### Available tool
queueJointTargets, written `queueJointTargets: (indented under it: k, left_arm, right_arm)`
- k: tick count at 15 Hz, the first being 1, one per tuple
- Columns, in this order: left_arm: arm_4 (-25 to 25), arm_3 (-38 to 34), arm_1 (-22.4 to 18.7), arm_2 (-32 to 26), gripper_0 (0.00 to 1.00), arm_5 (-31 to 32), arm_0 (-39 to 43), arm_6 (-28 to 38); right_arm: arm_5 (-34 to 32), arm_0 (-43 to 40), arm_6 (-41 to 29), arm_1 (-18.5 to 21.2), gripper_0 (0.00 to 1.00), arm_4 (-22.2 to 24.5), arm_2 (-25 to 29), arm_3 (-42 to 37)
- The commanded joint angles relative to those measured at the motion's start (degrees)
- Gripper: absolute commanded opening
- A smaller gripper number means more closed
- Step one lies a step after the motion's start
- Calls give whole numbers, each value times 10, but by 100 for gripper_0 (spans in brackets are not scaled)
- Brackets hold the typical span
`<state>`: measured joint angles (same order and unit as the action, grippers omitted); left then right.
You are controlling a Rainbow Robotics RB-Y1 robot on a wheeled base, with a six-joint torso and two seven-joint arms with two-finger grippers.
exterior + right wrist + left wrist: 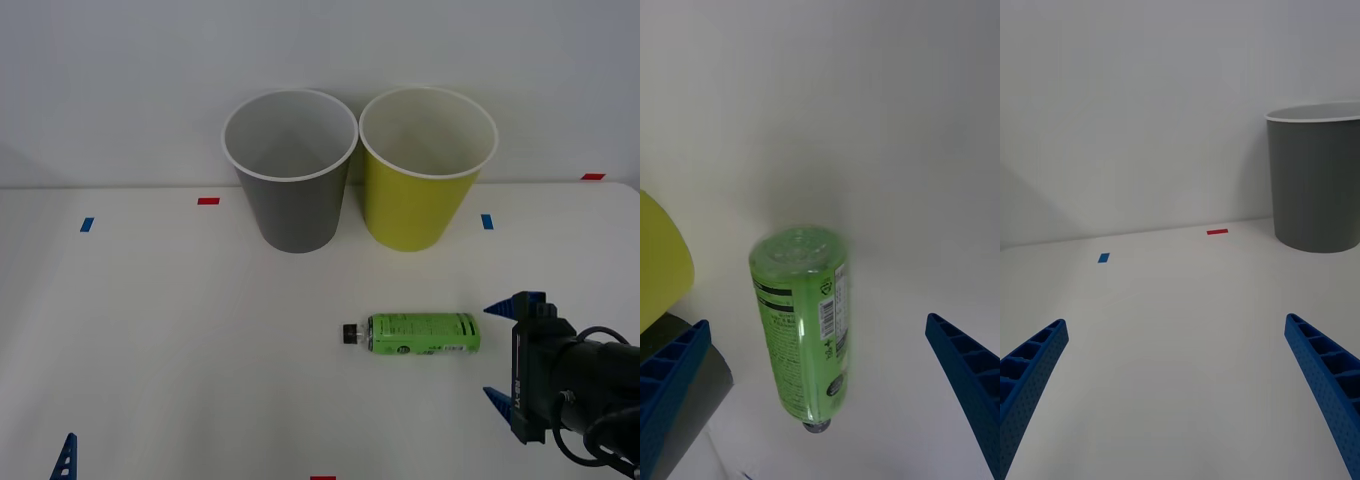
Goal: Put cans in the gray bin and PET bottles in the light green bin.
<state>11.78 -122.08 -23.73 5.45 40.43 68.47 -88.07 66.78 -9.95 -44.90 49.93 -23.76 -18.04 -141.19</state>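
While the small clear green-labelled PET bottle (420,334) lay on its side on the white table (180,340), the right gripper (508,352) hovered just beside its base, jaws wide apart and empty; the left gripper (1180,397) also gaped, holding nothing.

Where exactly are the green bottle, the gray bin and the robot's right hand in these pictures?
Bottle (420,334): front view, on the middle of its green label.
Gray bin (293,212): front view, on its outer wall.
Right hand (505,351): front view, midway between its two open blue fingertips, just right of the bottle's base.
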Motion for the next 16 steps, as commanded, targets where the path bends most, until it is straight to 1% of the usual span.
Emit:
queueJointTargets:
  k: [1, 2, 3, 5, 7, 8, 11, 14, 16]
  left_arm:
    - [0, 0, 0, 0, 100, 0, 0, 0]
    - [0, 0, 0, 0, 100, 0, 0, 0]
    - [0, 0, 0, 0, 100, 0, 0, 0]
    - [0, 0, 0, 0, 100, 0, 0, 0]
    - [0, 0, 0, 0, 100, 0, 0, 0]
    - [0, 0, 0, 0, 100, 0, 0, 0]
    - [0, 0, 0, 0, 100, 0, 0, 0]
    - [0, 0, 0, 0, 100, 0, 0, 0]
    - [0, 0, 0, 0, 100, 0, 0, 0]
  right_arm:
    - [12, 66, -23, 5, 100, -26, -45, 43]
    - [12, 91, -27, 1, 100, -37, -60, 63]
    - [12, 115, -47, -5, 100, -48, -69, 79]
    - [13, 142, -75, -10, 100, -71, -72, 101]
    - [13, 168, -80, -8, 100, -96, -91, 124]
    - [13, 192, -84, -8, 100, -99, -108, 148]
    - [13, 237, -85, -15, 100, -117, -117, 203]
    - [19, 261, -85, -15, 100, -147, -120, 231]
    - [53, 282, -85, -30, 100, -164, -120, 245]
